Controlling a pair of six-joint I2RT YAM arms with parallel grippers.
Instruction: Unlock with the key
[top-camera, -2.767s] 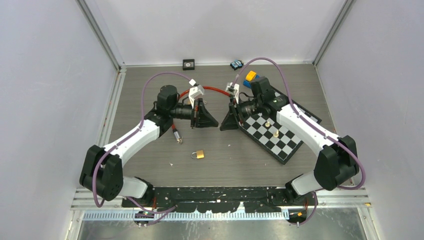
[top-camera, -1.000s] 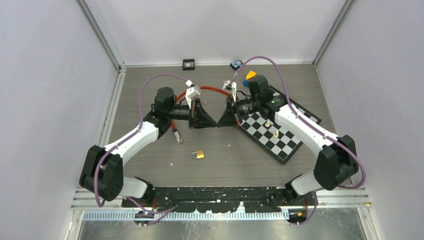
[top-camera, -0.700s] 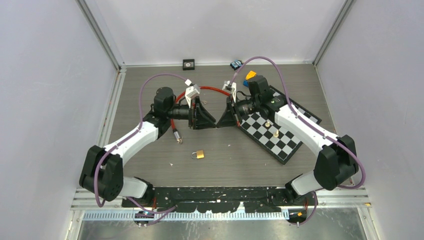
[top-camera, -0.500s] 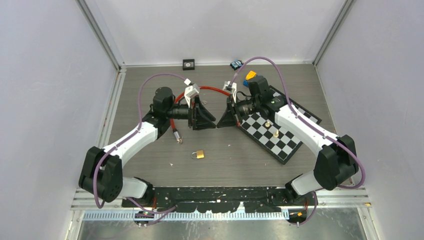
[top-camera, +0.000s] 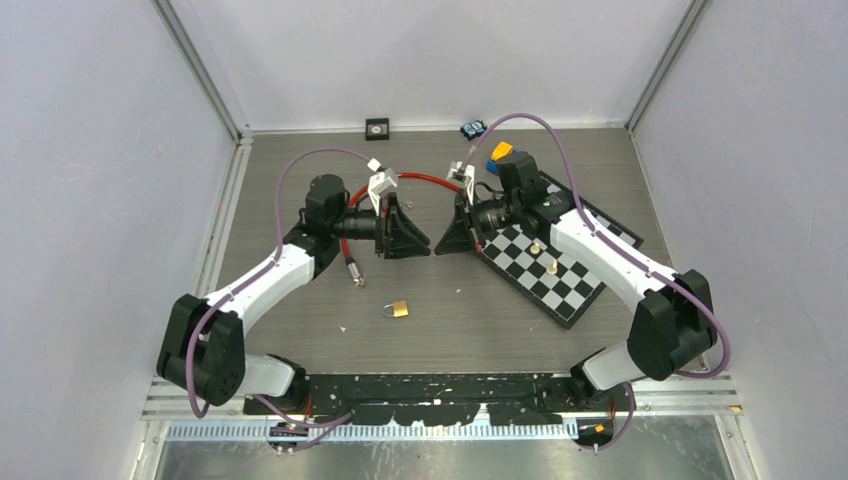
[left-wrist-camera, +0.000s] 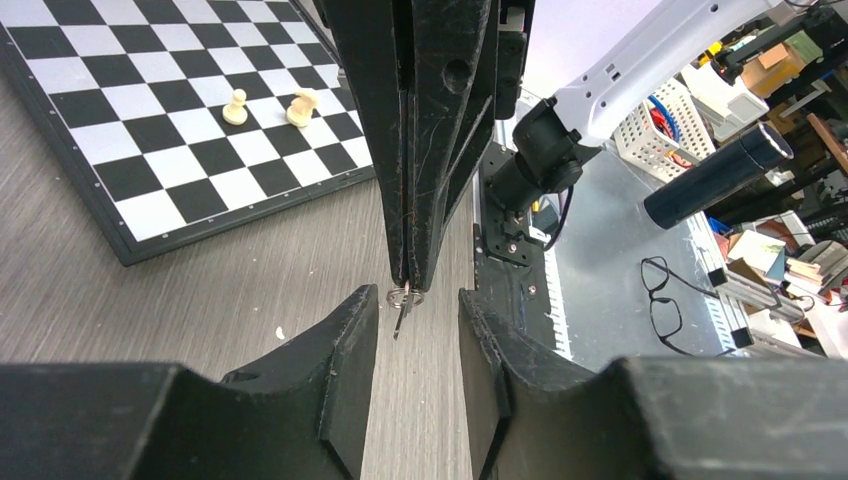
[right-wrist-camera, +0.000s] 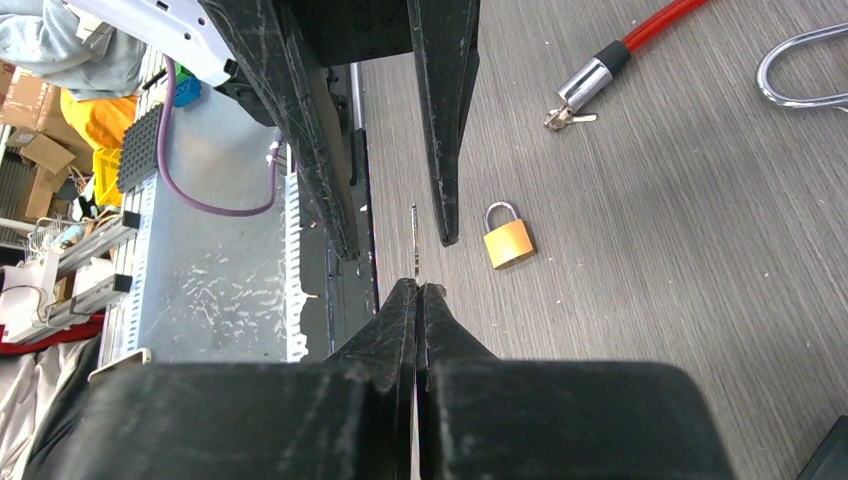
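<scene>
The right jaws are pinching the key (right-wrist-camera: 414, 240) tight between their tips, with its blade sticking straight out toward the left jaws. Those are standing open, tip to tip with the right pair, and the key is reaching into their gap. The padlock (top-camera: 397, 308) is lying flat on the counter (top-camera: 480, 320), nearer the arm bases and apart from the key.
</scene>
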